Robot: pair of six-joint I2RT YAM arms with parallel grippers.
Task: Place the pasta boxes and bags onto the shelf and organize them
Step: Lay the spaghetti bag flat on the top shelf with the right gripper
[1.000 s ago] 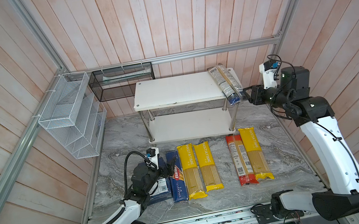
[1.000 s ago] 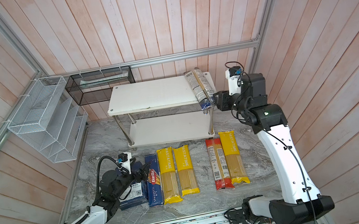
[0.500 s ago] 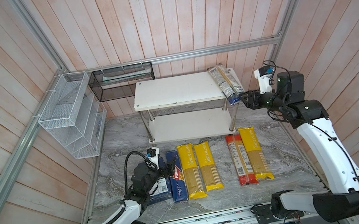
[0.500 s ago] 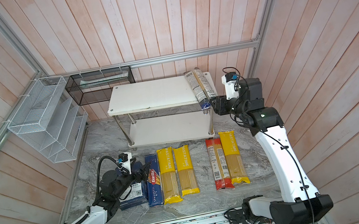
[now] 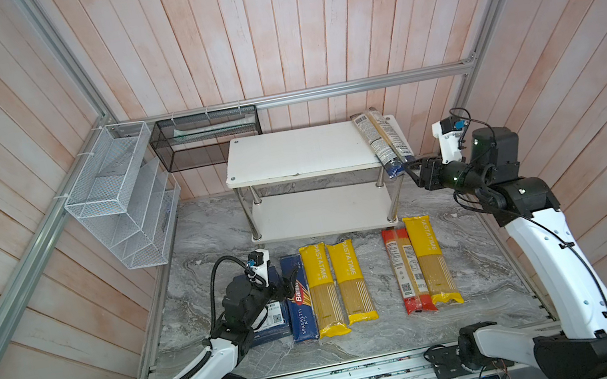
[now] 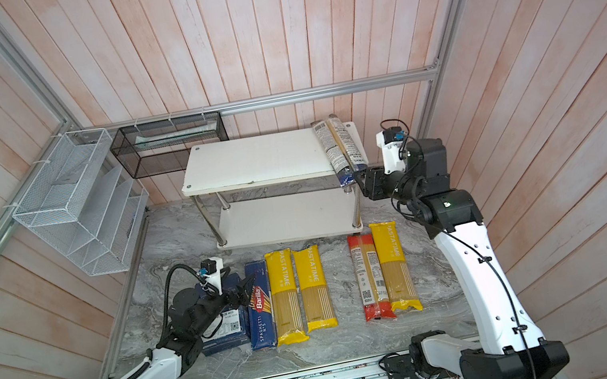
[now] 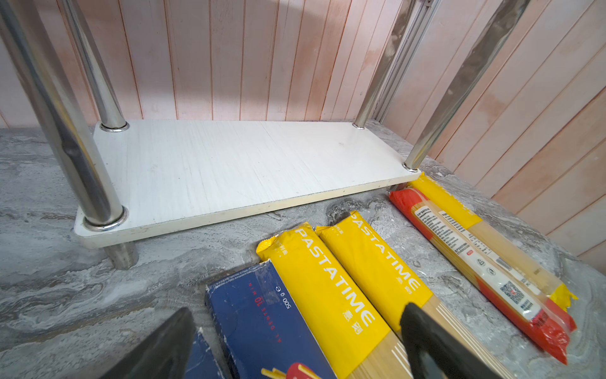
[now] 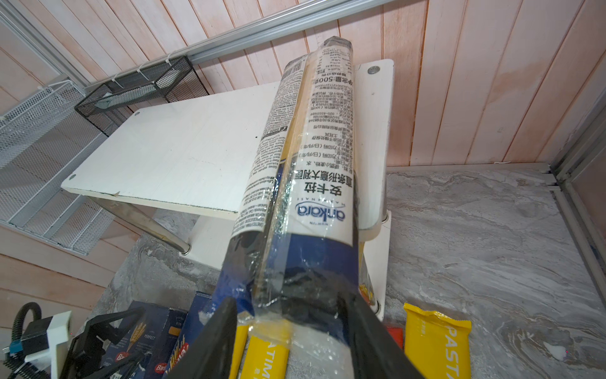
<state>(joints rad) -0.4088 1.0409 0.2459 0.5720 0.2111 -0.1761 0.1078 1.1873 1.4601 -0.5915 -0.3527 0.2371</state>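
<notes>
Wrist bent level toward shelf [image 5: 295, 154], right claw [image 5: 409, 172] straddles overhanging end of dark-blue-ended bag [image 5: 378, 135]; whether clenched, cannot tell

- Wide Barilla box [image 5: 274, 332]: mostly hidden under L arm [image 5: 244, 304], at 9 o'clock of narrow box [image 5: 299, 305].
- R gripper [image 8: 290, 300] at blue-ended bag [image 8: 314, 183]: contact unclear.

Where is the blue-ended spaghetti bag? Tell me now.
In both top views the blue-ended bag lies on the right end of the shelf's top board, its blue end overhanging the front edge between the right gripper's fingers.
</notes>
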